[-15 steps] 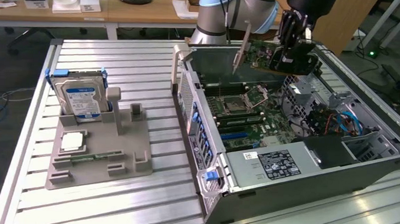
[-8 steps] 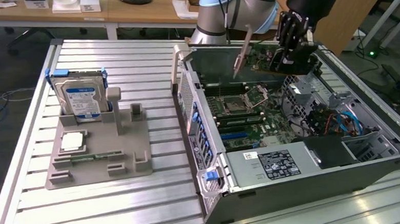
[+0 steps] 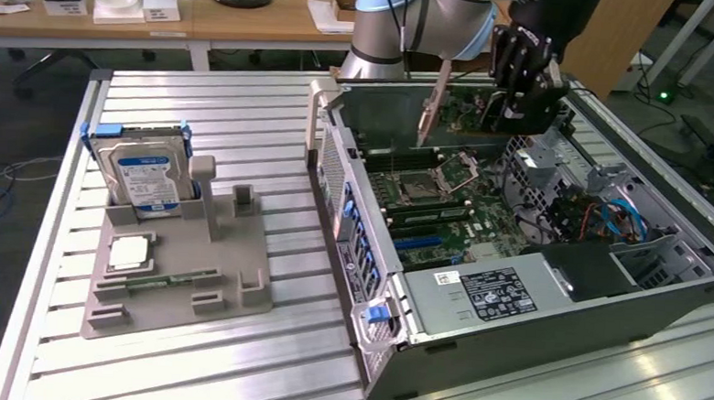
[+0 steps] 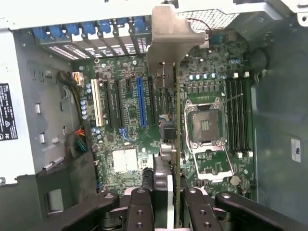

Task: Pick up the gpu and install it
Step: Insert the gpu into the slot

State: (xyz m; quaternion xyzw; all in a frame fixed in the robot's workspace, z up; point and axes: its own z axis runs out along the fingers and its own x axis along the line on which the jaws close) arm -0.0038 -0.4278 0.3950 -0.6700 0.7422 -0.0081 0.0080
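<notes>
The gpu [image 3: 439, 94] hangs on edge above the open computer case [image 3: 511, 300], over the back part of the motherboard [image 3: 454, 223]. My gripper [image 3: 511, 112] is shut on the card's upper edge. In the wrist view the gpu [image 4: 177, 139] runs edge-on away from my gripper [image 4: 166, 192], with its silver end bracket [image 4: 171, 38] at the far end near the case's rear slot covers. The card sits above the board, between the blue slot [image 4: 140, 101] and the processor socket [image 4: 207, 127]. I cannot tell whether its lower edge touches a slot.
A grey fixture [image 3: 237, 267] on the slatted table holds a silver hard drive [image 3: 148, 178], a square chip [image 3: 128, 252] and a thin green memory stick [image 3: 158, 279]. The case's power supply [image 3: 499, 294] and cables [image 3: 601, 222] crowd the exterior view's right. A desk stands behind.
</notes>
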